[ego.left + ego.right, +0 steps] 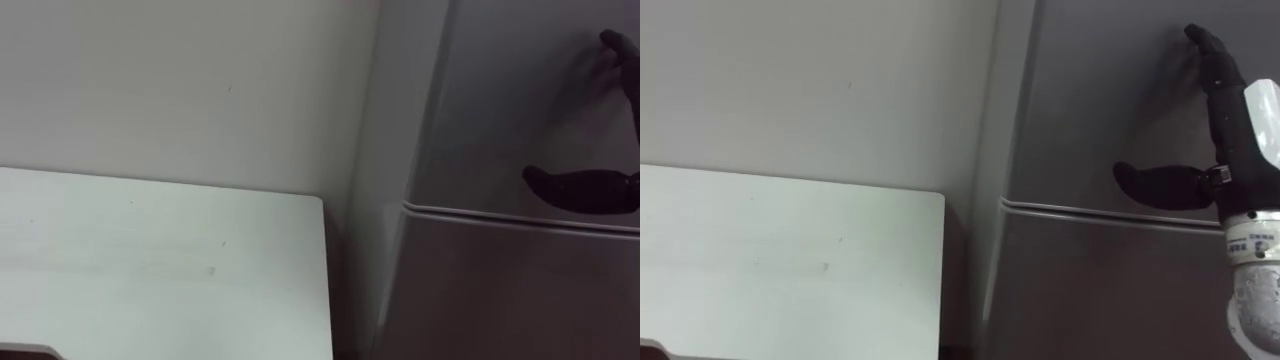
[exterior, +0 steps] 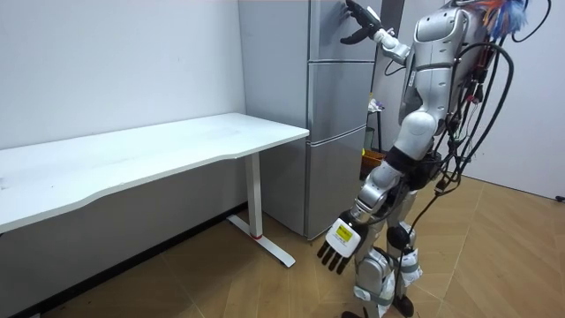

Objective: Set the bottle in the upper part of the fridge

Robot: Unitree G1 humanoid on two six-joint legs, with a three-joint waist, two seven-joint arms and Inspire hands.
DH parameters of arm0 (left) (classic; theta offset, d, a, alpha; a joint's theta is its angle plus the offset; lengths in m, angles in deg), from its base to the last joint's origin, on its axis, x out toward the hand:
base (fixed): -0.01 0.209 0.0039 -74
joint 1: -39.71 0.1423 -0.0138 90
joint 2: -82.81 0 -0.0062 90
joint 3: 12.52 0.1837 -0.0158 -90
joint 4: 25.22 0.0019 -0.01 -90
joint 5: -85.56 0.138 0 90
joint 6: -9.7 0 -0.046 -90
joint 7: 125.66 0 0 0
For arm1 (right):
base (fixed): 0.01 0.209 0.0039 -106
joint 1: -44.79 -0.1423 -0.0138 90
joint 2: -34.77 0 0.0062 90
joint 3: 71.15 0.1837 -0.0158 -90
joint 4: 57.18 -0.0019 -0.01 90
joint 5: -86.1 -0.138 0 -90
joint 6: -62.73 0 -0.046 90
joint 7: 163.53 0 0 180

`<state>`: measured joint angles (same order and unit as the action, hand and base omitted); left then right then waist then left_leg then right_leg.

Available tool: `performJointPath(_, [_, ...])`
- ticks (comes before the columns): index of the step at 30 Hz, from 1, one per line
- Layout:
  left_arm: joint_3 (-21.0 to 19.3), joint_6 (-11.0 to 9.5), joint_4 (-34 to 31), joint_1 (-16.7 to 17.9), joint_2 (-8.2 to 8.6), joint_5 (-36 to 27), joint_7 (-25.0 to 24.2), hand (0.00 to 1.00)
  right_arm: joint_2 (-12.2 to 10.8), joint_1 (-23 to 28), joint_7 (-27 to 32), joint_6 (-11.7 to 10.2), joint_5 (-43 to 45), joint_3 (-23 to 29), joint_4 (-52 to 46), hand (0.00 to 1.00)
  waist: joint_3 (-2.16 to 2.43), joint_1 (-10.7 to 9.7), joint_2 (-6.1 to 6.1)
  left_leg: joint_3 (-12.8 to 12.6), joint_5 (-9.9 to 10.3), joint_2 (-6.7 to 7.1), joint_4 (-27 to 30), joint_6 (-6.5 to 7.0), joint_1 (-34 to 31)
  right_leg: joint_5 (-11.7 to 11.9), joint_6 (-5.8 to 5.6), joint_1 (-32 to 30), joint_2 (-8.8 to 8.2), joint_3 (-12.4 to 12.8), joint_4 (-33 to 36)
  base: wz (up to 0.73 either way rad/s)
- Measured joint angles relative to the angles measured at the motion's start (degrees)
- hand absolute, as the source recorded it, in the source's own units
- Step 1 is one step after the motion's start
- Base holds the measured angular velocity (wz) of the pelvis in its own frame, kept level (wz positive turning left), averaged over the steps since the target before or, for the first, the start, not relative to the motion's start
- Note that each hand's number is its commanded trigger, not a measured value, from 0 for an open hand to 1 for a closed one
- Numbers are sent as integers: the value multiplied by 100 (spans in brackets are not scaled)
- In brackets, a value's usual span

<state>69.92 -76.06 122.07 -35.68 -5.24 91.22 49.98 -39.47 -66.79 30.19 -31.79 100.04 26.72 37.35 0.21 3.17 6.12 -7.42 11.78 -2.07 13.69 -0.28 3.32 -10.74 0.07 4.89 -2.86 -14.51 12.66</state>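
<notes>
Right robot hand point(image 1: 1230, 130) lay flat, fingers spread, against the closed upper fridge door point(image 1: 1100, 100), apparently pressing it shut; left robot hand point(image 2: 340, 243) hung open and empty.

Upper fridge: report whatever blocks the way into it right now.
The upper door is shut, closing off the compartment. The right hand lies open against that door; the left hand hangs open by the robot's side.
</notes>
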Motion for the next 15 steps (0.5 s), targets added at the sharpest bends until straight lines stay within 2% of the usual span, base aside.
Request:
performJointPath(5, [-20, -9, -26, 7, -4, 8, 0, 0, 3, 0, 57, -71, 2, 10, -1, 0, -6, -58, 19, -4, 0, 0, -17, -1, 18, 1, 0, -3, 0, -2, -4, 0])
performJointPath(11, [-80, -82, -334, 132, -4, -11, 0, 0, 60, 6, 147, -119, 13, 36, -12, 0, 8, -174, 53, -7, 0, 4, -31, 0, 14, 39, -13, 15, 15, 5, -100, 0])
performJointPath(15, [-114, -97, -340, 138, -14, -44, 0, 0, 110, 38, 246, -74, -7, 78, -4, 0, 23, -254, 75, 4, 2, 14, -27, 5, 26, 64, -19, 47, 9, -16, -105, 1])
